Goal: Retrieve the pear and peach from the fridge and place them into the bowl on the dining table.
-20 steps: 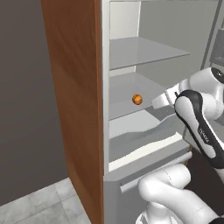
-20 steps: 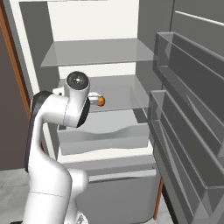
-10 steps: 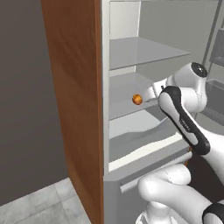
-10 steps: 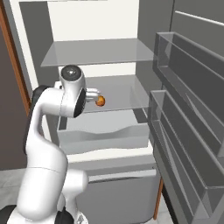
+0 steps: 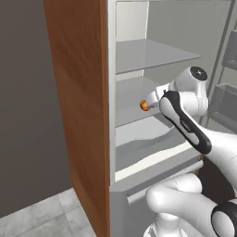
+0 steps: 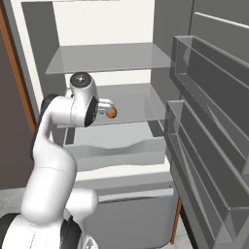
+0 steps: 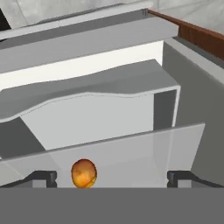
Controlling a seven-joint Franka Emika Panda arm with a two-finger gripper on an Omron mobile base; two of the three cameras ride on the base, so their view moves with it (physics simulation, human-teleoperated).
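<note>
Fruit first: the small orange-red peach (image 7: 83, 173) sits on the glass middle shelf (image 6: 131, 104) of the open fridge (image 5: 139, 60), low and left of centre in the hand view, slightly right of middle in the left base view (image 5: 144, 106), and just right of the arm's wrist in the right base view (image 6: 111, 113). Your end effector (image 7: 111, 177) is spread wide, one dark fingertip (image 7: 43, 176) at the lower left and the other at the lower right of the hand view, with the peach standing between them but much nearer the left one and touching neither. Judging by its look, you are dealing with something light, round and smooth-skinned, so expect it to roll on the glass if a finger nudges it before the other arrives, and to squirt out if you pinch off-centre. Take it across its widest girth, at mid-height, with both pads square to the sides; that would call for shifting the hand towards the frame's left so the fruit is centred in the gap. A ripe peach would bruise, so I would close gently rather than hard. Below the shelf, across the middle of the hand view, lies the pale crisper drawer (image 7: 100, 113) with its wavy front edge; keep the fingers clear of the shelf lip as you advance. At the right of the right base view the door bins (image 6: 214, 121) stand close to the arm, so watch the elbow when you withdraw.
</note>
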